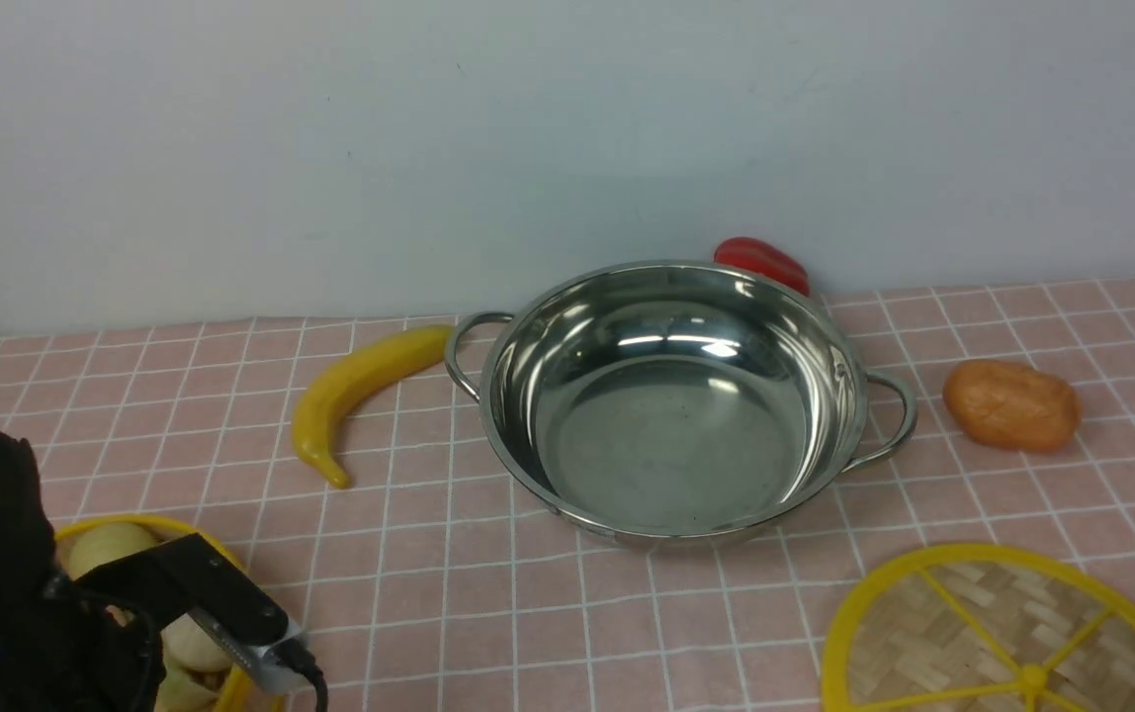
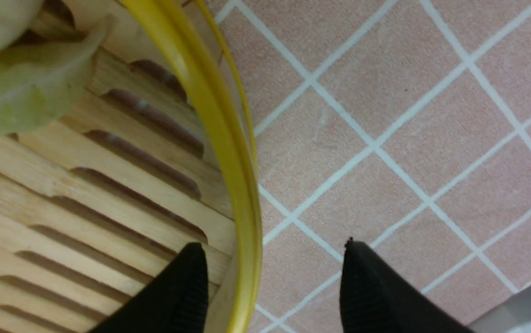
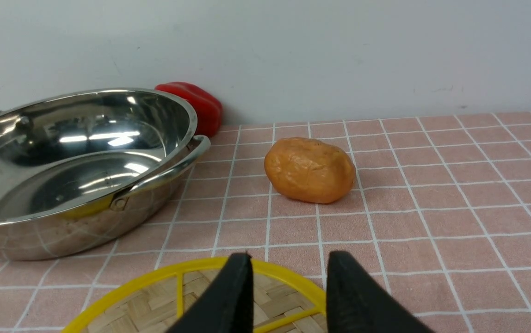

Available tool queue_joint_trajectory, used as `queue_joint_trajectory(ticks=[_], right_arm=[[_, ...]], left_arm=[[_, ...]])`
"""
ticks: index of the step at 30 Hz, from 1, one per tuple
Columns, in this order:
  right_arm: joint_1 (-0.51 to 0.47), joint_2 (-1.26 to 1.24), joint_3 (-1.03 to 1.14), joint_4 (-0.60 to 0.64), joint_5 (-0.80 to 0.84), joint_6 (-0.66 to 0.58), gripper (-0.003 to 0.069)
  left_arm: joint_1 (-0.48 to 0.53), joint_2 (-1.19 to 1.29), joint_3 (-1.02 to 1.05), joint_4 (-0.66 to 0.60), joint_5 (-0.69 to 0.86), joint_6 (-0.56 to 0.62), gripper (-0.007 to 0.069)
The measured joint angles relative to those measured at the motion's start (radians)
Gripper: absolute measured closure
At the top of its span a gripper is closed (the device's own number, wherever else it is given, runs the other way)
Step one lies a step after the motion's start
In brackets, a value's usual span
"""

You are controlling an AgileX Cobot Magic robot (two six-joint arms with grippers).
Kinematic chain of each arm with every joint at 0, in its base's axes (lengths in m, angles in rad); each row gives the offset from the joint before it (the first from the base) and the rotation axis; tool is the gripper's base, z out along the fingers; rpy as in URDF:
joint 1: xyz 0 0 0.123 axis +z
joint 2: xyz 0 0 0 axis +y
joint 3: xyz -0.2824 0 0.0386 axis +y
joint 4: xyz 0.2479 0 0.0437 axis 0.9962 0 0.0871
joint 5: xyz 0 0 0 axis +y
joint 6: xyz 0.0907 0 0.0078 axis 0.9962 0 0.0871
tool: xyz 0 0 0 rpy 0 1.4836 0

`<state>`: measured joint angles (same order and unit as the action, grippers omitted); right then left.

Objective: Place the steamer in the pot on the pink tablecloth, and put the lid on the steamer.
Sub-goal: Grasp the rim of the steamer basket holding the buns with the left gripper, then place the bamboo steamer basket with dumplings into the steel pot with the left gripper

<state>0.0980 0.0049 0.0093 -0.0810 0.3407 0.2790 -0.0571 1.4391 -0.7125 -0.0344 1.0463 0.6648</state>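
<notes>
The shiny steel pot (image 1: pixel 666 396) stands empty on the pink tablecloth (image 1: pixel 449 593) at the centre. The steamer (image 1: pixel 132 534), with toy buns inside, sits at the front left, mostly hidden behind my left arm (image 1: pixel 4 564). In the left wrist view my left gripper (image 2: pixel 272 243) is open and straddles the steamer's yellow rim (image 2: pixel 228 152), one finger over the slatted floor (image 2: pixel 85 185), the other over the cloth. The lid (image 1: pixel 1012 633) lies flat at the front right. My right gripper (image 3: pixel 288 256) is open and empty, well above the lid's far rim (image 3: pixel 154 277).
A yellow banana (image 1: pixel 360 396) lies left of the pot. A red pepper (image 1: pixel 763 262) sits behind the pot against the wall. An orange potato (image 1: pixel 1010 403) lies right of the pot's right handle (image 1: pixel 894 415). The table edge shows beside the left gripper (image 2: pixel 524 305).
</notes>
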Motion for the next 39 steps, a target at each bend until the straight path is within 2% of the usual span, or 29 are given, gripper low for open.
queue_joint_trajectory(ticks=[7,9,13,14,15,16,19,22,28,33,34,35,39], right_arm=[[0.0,0.0,0.0,0.0,0.0,0.0,0.0414],[0.0,0.0,0.0,0.0,0.0,0.0,0.0414],[0.0,0.0,0.0,0.0,0.0,0.0,0.0414],[0.0,0.0,0.0,0.0,0.0,0.0,0.0414],[0.0,0.0,0.0,0.0,0.0,0.0,0.0414],[0.0,0.0,0.0,0.0,0.0,0.0,0.0414],[0.0,0.0,0.0,0.0,0.0,0.0,0.0414],[0.0,0.0,0.0,0.0,0.0,0.0,0.0414],[0.0,0.0,0.0,0.0,-0.001,0.0,0.0414],[0.0,0.0,0.0,0.0,-0.001,0.0,0.0414],[0.0,0.0,0.0,0.0,-0.001,0.0,0.0414],[0.0,0.0,0.0,0.0,-0.001,0.0,0.0414],[0.0,0.0,0.0,0.0,-0.001,0.0,0.0414]], left_arm=[[0.0,0.077,0.0,0.034,-0.058,-0.004,0.026],[0.0,0.094,0.0,0.034,-0.069,-0.008,0.0286],[0.0,0.118,0.0,0.034,-0.085,-0.011,0.0396],[0.0,0.124,0.0,0.034,-0.085,-0.011,0.0462],[0.0,0.126,0.0,0.034,-0.083,-0.011,0.0473],[-0.001,0.13,0.0,0.025,-0.081,-0.011,0.0549],[-0.002,0.13,-0.006,0.034,-0.08,-0.011,0.0596],[-0.002,0.13,-0.037,0.043,-0.055,-0.018,0.0596],[-0.021,0.075,-0.215,0.076,0.132,-0.011,0.0594],[-0.101,0.027,-0.404,0.15,0.188,-0.01,0.0594],[-0.156,0.019,-0.492,0.166,0.188,-0.009,0.0594],[-0.163,0.018,-0.5,0.168,0.188,-0.006,0.0594],[-0.299,0.035,-0.662,0.164,0.196,0.047,0.0594]])
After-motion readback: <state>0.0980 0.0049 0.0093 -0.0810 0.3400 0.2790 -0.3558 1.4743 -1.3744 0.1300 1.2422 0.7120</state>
